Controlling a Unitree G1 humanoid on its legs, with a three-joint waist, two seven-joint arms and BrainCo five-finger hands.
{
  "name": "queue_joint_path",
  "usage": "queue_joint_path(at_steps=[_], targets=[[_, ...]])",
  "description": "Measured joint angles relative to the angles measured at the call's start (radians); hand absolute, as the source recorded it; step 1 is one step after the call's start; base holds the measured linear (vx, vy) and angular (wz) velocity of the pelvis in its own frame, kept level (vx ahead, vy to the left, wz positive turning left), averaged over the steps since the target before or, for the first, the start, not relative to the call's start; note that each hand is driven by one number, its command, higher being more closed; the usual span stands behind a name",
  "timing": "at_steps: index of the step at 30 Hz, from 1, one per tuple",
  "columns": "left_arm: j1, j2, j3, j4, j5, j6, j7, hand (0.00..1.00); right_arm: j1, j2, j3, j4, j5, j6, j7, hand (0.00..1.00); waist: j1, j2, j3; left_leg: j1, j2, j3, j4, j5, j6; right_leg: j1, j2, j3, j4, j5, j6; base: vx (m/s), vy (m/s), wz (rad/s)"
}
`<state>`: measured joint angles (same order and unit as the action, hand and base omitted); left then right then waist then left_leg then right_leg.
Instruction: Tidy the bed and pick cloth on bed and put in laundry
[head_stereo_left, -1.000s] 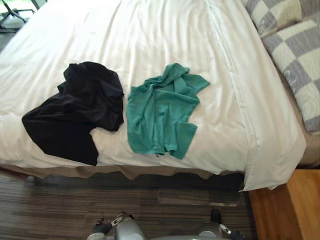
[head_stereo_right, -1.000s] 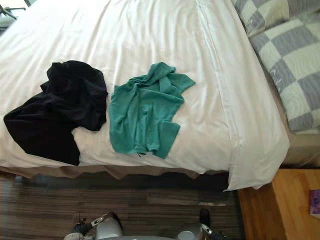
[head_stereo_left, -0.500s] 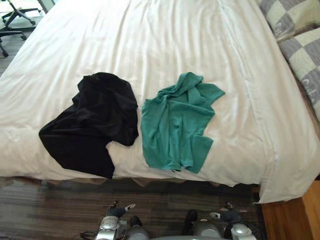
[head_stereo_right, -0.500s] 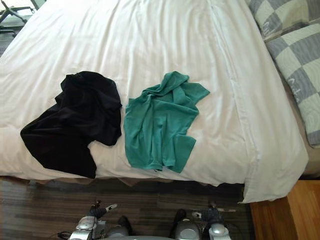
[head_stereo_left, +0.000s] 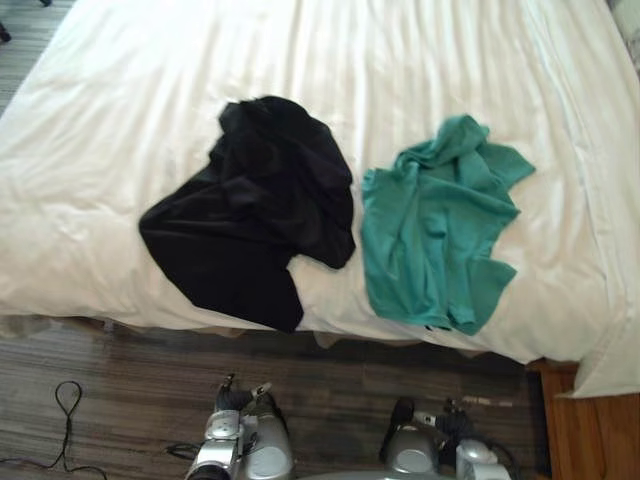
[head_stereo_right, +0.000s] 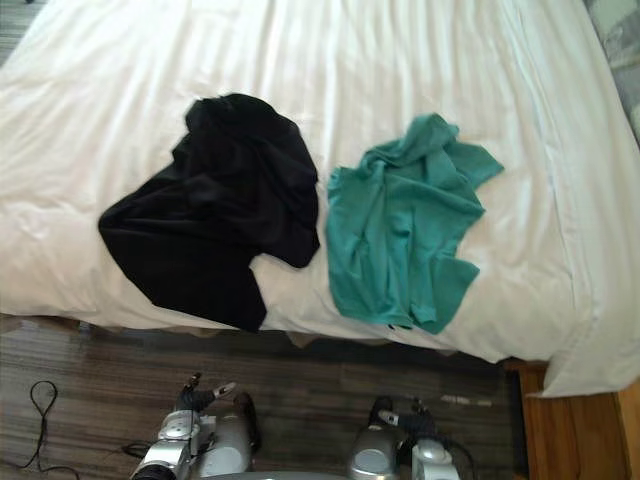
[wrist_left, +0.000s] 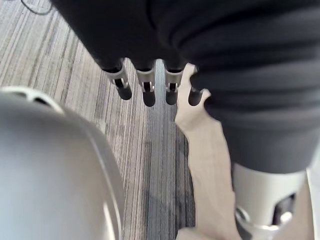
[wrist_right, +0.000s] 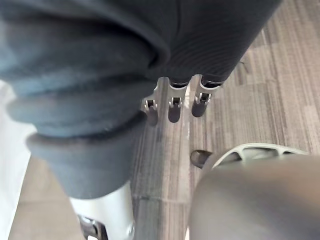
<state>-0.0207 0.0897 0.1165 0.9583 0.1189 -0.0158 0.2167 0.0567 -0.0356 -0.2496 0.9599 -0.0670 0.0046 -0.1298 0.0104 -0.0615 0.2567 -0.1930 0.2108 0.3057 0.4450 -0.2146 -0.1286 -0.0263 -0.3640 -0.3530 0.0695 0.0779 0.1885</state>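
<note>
- Black cloth (head_stereo_left: 250, 215) reaches the bed (head_stereo_left: 150, 90)'s near edge, with the green cloth (head_stereo_left: 435, 235) just beside it.
- Left robot hand (wrist_left: 146, 86) and right robot hand (wrist_right: 173, 102) hang straight-fingered, empty, above the floor (head_stereo_left: 120, 400).

Nothing readable anywhere tbh. No letters, numbers, tags or logos to make out on the crumpled black cloth (head_stereo_left: 250, 215), the rumpled teal-green cloth (head_stereo_left: 435, 230) or the plain white bed cover (head_stereo_left: 150, 100).
</note>
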Motion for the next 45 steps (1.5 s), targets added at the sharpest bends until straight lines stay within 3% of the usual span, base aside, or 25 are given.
queue_joint_path(at_steps=[1, 2, 3, 4, 5, 6, 8, 9, 11, 13, 19, 22, 23, 25, 29, 33, 36, 37, 41, 42, 45], targets=[[0.000, -0.002, -0.005, 0.024, 0.000, -0.001, -0.002, 0.00, 0.000, -0.004, -0.015, 0.005, 0.000, 0.001, 0.000, 0.00, 0.003, 0.018, -0.016, 0.015, 0.000, 0.021, -0.023, -0.004, 0.007, -0.022, -0.002, -0.015, 0.022, 0.033, -0.046, 0.02, 0.236, -0.49], [0.007, -0.007, -0.005, 0.037, 0.000, 0.004, -0.006, 0.00, -0.014, -0.011, -0.008, 0.005, 0.000, 0.003, -0.001, 0.00, 0.006, 0.035, -0.030, 0.051, 0.003, 0.067, -0.074, 0.012, 0.030, -0.052, 0.002, -0.066, 0.044, 0.092, -0.129, 0.01, 0.214, -0.66], [0.015, -0.010, -0.005, 0.039, 0.000, 0.005, -0.012, 0.00, -0.023, -0.014, -0.004, 0.006, 0.000, 0.003, -0.001, 0.00, 0.007, 0.046, -0.033, 0.074, 0.000, 0.090, -0.110, 0.026, 0.039, -0.061, 0.007, -0.102, 0.043, 0.125, -0.173, 0.01, 0.197, -0.78], [0.031, -0.011, -0.004, 0.034, -0.002, 0.005, -0.018, 0.00, -0.034, -0.011, 0.004, 0.007, 0.000, 0.003, -0.001, 0.00, 0.005, 0.061, -0.039, 0.105, -0.005, 0.116, -0.158, 0.047, 0.046, -0.072, 0.018, -0.126, 0.047, 0.138, -0.192, 0.02, 0.130, -0.58], [0.043, -0.010, -0.005, 0.033, -0.010, 0.006, -0.020, 0.00, -0.038, -0.007, 0.023, 0.007, 0.001, 0.002, 0.000, 0.00, 0.002, 0.075, -0.044, 0.125, -0.013, 0.117, -0.194, 0.062, 0.052, -0.067, 0.063, -0.092, 0.053, 0.084, -0.136, 0.02, 0.102, -0.37], [0.043, -0.008, -0.004, 0.033, -0.016, 0.007, -0.019, 0.00, -0.037, -0.005, 0.027, 0.008, 0.001, 0.002, 0.000, 0.00, 0.001, 0.076, -0.045, 0.129, -0.020, 0.114, -0.207, 0.072, 0.052, -0.062, 0.090, -0.067, 0.054, 0.040, -0.116, 0.00, 0.000, 0.00], [0.040, -0.005, -0.004, 0.031, -0.033, 0.006, -0.019, 0.00, -0.037, -0.004, 0.019, 0.024, 0.036, 0.003, 0.000, 0.00, -0.001, 0.071, -0.047, 0.130, -0.043, 0.084, -0.247, 0.104, 0.049, -0.037, 0.164, 0.033, 0.045, -0.123, -0.114, -0.03, -0.067, 0.39], [0.041, -0.003, 0.006, 0.035, -0.042, 0.007, -0.020, 0.00, -0.037, -0.004, -0.011, 0.030, 0.067, 0.002, -0.002, 0.00, -0.009, 0.075, -0.045, 0.132, -0.048, 0.055, -0.264, 0.120, 0.044, -0.028, 0.179, 0.075, 0.042, -0.136, -0.096, -0.04, -0.137, 0.66], [0.050, -0.017, 0.076, 0.077, -0.102, 0.008, -0.023, 0.00, -0.029, -0.003, -0.104, 0.062, 0.149, 0.002, -0.008, 0.00, -0.015, 0.072, -0.045, 0.201, -0.049, 0.016, -0.350, 0.167, 0.025, 0.012, 0.186, 0.042, 0.082, -0.164, -0.093, -0.03, -0.135, 0.54], [0.065, -0.019, 0.180, 0.097, -0.156, 0.007, -0.025, 0.00, -0.016, -0.004, -0.171, 0.078, 0.197, 0.001, -0.020, 0.00, -0.017, 0.062, -0.052, 0.240, -0.048, 0.009, -0.397, 0.191, 0.015, 0.027, 0.189, 0.033, 0.102, -0.182, -0.091, -0.02, -0.089, 0.17], [0.119, 0.009, 0.698, 0.123, -0.408, 0.010, -0.060, 0.00, 0.041, -0.027, -0.453, 0.136, 0.329, 0.014, -0.046, 0.00, 0.003, 0.036, -0.102, 0.282, -0.069, 0.024, -0.492, 0.233, 0.014, 0.030, 0.184, 0.049, 0.089, -0.178, -0.080, -0.03, -0.001, -0.05], [0.144, 0.053, 0.938, 0.157, -0.444, 0.015, -0.058, 0.00, 0.049, -0.059, -0.609, 0.143, 0.414, 0.034, -0.063, 0.00, 0.001, 0.030, -0.141, 0.310, -0.085, 0.029, -0.534, 0.238, 0.018, 0.060, 0.182, 0.048, 0.047, -0.160, -0.062, 0.06, 0.052, 0.02], [0.152, 0.061, 0.973, 0.157, -0.450, 0.016, -0.058, 0.00, 0.048, -0.073, -0.632, 0.142, 0.428, 0.035, -0.070, 0.00, 0.000, 0.029, -0.151, 0.312, -0.088, 0.031, -0.538, 0.238, 0.018, 0.063, 0.181, 0.049, 0.039, -0.158, -0.060, 0.08, 0.061, -0.04], [0.162, 0.117, 1.132, 0.161, -0.474, 0.025, -0.055, 0.00, 0.047, -0.123, -0.700, 0.037, 0.465, 0.041, -0.097, 0.00, -0.002, 0.027, -0.182, 0.311, -0.095, 0.039, -0.539, 0.236, 0.020, 0.073, 0.176, 0.047, 0.016, -0.150, -0.054, 0.07, 0.043, 0.01], [0.163, 0.253, 1.274, 0.146, -0.497, 0.031, -0.013, 0.00, 0.013, -0.234, -0.738, -0.224, 0.461, 0.021, -0.153, 0.00, -0.027, 0.033, -0.193, 0.310, -0.094, 0.042, -0.539, 0.235, 0.020, 0.073, 0.178, 0.047, 0.009, -0.149, -0.053, 0.02, 0.006, 0.00], [0.155, 0.419, 1.263, 0.013, -0.417, 0.028, 0.054, 0.00, -0.029, -0.351, -0.727, -0.412, 0.434, -0.065, -0.183, 0.00, -0.031, 0.048, -0.233, 0.302, -0.086, 0.041, -0.538, 0.235, 0.020, 0.071, 0.188, 0.043, -0.002, -0.149, -0.053, 0.02, -0.025, 0.02], [0.118, 0.534, 1.164, -0.148, -0.346, -0.010, 0.122, 0.00, -0.045, -0.390, -0.673, -0.494, 0.341, -0.116, -0.202, 0.00, -0.033, 0.045, -0.239, 0.297, -0.087, 0.036, -0.538, 0.235, 0.020, 0.072, 0.187, 0.038, -0.002, -0.149, -0.054, 0.00, -0.008, 0.05], [0.102, 0.573, 1.088, -0.218, -0.308, -0.029, 0.163, 0.00, -0.052, -0.389, -0.648, -0.508, 0.328, -0.135, -0.202, 0.00, -0.032, 0.044, -0.239, 0.296, -0.089, 0.035, -0.538, 0.235, 0.020, 0.072, 0.185, 0.037, -0.002, -0.149, -0.054, -0.01, 0.011, 0.05], [0.034, 0.591, 0.821, -0.497, -0.200, -0.072, 0.234, 0.00, -0.060, -0.386, -0.516, -0.551, 0.284, -0.155, -0.209, 0.00, -0.024, 0.035, -0.246, 0.296, -0.093, 0.037, -0.539, 0.235, 0.020, 0.070, 0.182, 0.041, -0.002, -0.147, -0.055, -0.01, 0.008, -0.02], [0.015, 0.582, 0.709, -0.576, -0.153, -0.091, 0.241, 0.00, -0.067, -0.384, -0.451, -0.593, 0.244, -0.156, -0.209, 0.00, -0.025, 0.044, -0.249, 0.295, -0.093, 0.045, -0.539, 0.235, 0.020, 0.063, 0.183, 0.052, -0.002, -0.144, -0.057, 0.00, 0.010, -0.14], [-0.031, 0.506, 0.555, -0.712, -0.098, -0.105, 0.229, 0.00, -0.093, -0.384, -0.403, -0.643, 0.213, -0.153, -0.195, 0.00, -0.034, 0.064, -0.242, 0.296, -0.092, 0.051, -0.539, 0.235, 0.020, 0.055, 0.185, 0.077, -0.005, -0.136, -0.060, 0.01, 0.002, -0.11]])
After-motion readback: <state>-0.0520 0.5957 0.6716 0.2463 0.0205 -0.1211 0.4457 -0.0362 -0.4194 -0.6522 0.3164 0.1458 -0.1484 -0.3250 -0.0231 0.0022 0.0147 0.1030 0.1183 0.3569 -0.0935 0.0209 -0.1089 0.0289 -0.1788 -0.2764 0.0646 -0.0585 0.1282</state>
